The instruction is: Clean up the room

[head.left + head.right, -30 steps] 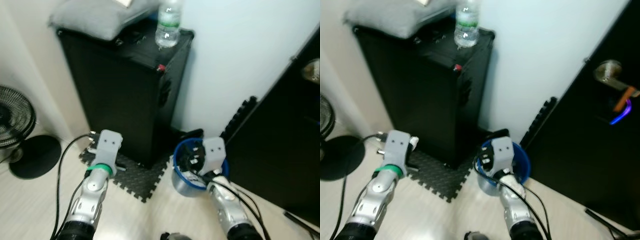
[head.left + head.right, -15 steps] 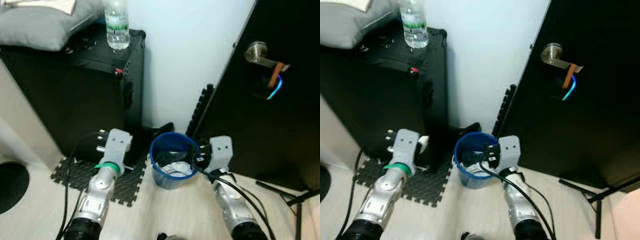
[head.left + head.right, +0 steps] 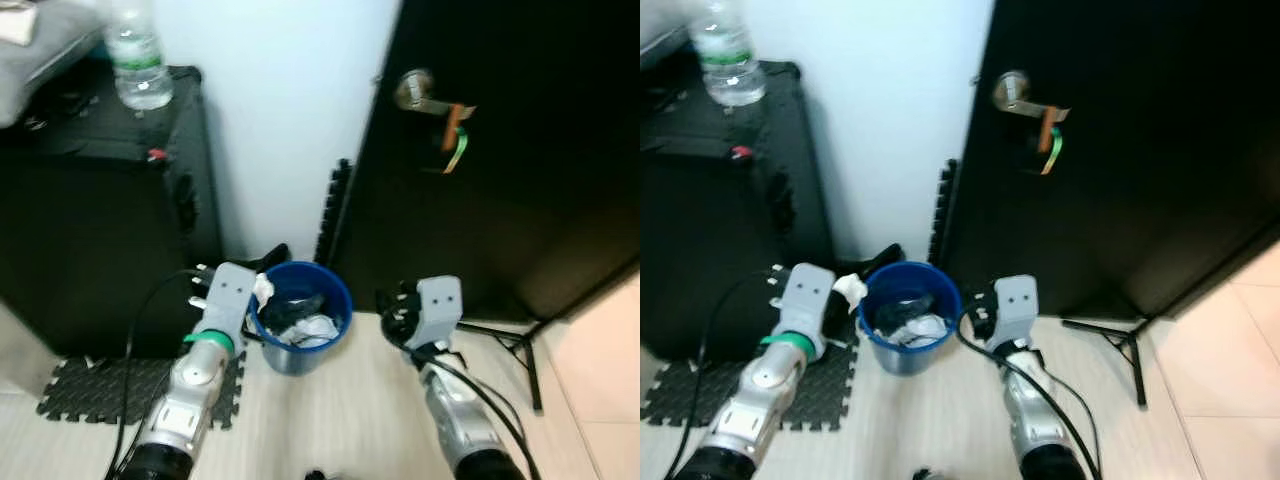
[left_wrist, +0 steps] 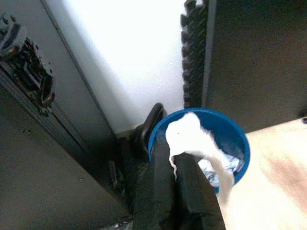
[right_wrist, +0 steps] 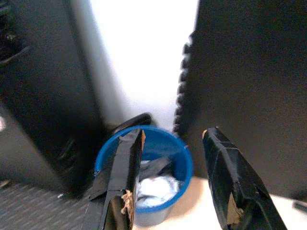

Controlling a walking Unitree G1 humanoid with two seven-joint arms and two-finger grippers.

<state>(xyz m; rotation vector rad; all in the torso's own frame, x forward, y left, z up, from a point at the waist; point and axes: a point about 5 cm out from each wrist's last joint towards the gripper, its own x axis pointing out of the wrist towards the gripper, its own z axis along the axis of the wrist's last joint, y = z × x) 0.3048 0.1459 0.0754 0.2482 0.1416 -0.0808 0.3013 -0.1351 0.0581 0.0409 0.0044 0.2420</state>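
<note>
Blue bin point(image 3: 300, 330) stands on the pale floor point(image 3: 350, 420), in the corner where the white wall point(image 3: 280, 120) meets the black door point(image 3: 500, 180). Crumpled white and dark rubbish lies inside it.

Left gripper point(image 4: 184, 155) is at the bin's near-left rim, fingers pinched together on a white tissue point(image 4: 192, 139). The tissue wad sits right at the rim, a loose tail of it hanging over the bin's opening.

Right gripper point(image 5: 172, 143) hovers just right of the bin, near the door's foot. Its two black fingers point(image 5: 125, 177) stand wide apart with nothing between them; the bin shows through the gap.

Black cabinet point(image 3: 90, 230) stands left of the bin, with a clear water bottle point(image 3: 138, 68) with a green label upright on its top. Black foam mat point(image 3: 100, 400) lies at the cabinet's foot. A strip of black foam point(image 3: 333, 210) leans upright along the door edge. Silver door handle point(image 3: 420, 92) carries an orange and green band. Black stand legs point(image 3: 510, 345) rest on the floor at the door's base, right of the right arm.
</note>
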